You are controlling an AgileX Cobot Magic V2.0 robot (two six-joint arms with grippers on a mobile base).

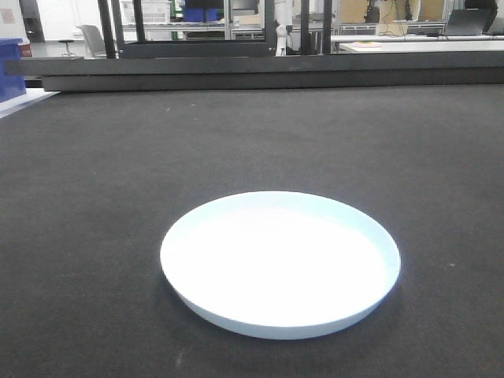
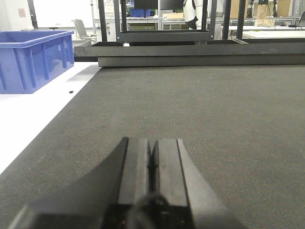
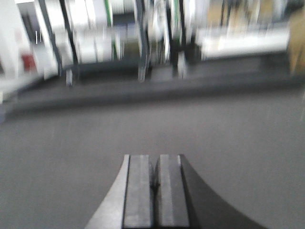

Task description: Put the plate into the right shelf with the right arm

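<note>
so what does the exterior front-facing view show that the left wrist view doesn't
Only the front-facing view shows the plate, lying flat and alone on the dark mat. Only the left wrist view shows the left gripper, its jaws closed together with nothing between them. Both share the dark mat, the black frame along its far edge, and the blue bin at the left, though the front view catches only its corner.
</note>
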